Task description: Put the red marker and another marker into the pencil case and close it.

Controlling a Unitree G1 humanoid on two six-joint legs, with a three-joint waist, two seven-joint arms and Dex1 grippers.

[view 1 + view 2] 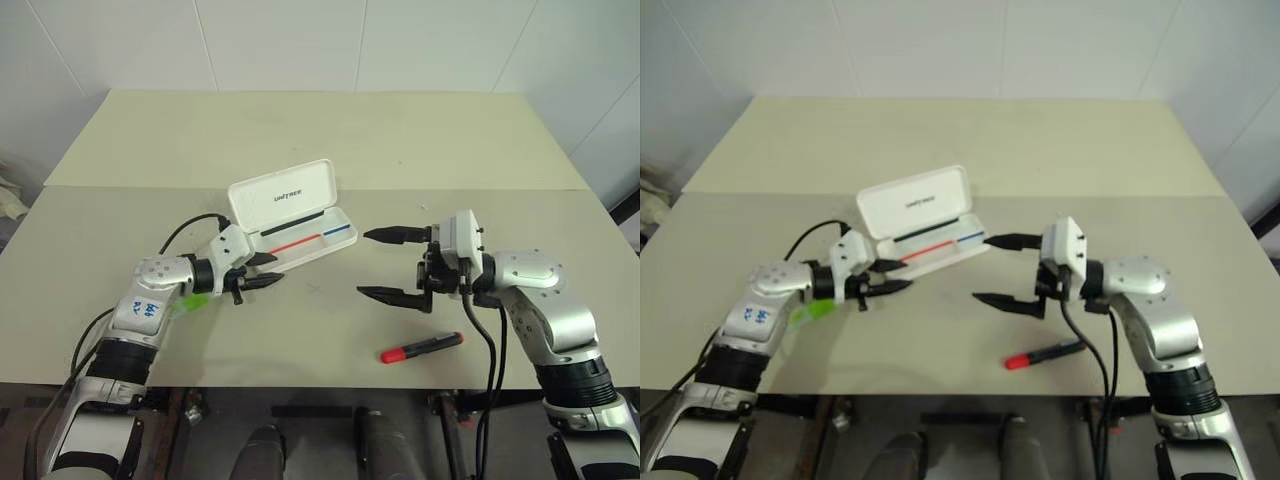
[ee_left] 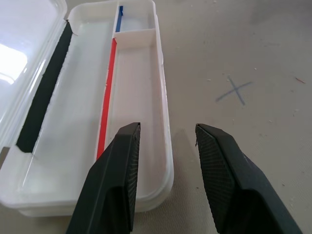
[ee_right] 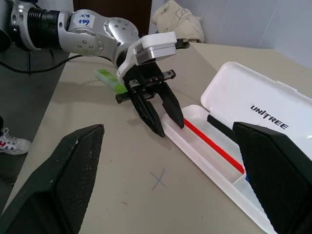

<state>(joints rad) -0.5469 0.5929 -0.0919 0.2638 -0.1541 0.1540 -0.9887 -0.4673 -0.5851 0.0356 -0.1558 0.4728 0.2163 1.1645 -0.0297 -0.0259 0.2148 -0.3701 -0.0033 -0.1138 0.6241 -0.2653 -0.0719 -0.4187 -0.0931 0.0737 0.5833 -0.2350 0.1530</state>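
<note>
Across the beige table (image 1: 420,140) we are seeing the pencil case (image 1: 290,215) lying open, empty; red marker (image 1: 421,348) lying near its front edge; green marker (image 3: 109,79) half-hiding behind our left arm. Left gripper (image 1: 264,271) and right gripper (image 1: 385,264) are both gaping, empty.

We note a white pencil case (image 1: 292,213), dark lettering on its lid, red and blue stripes inside. The red marker (image 1: 421,348) shows a black barrel. The other marker (image 3: 110,79) is light green. Beige table (image 1: 330,140); black fingers (image 2: 113,185).
</note>
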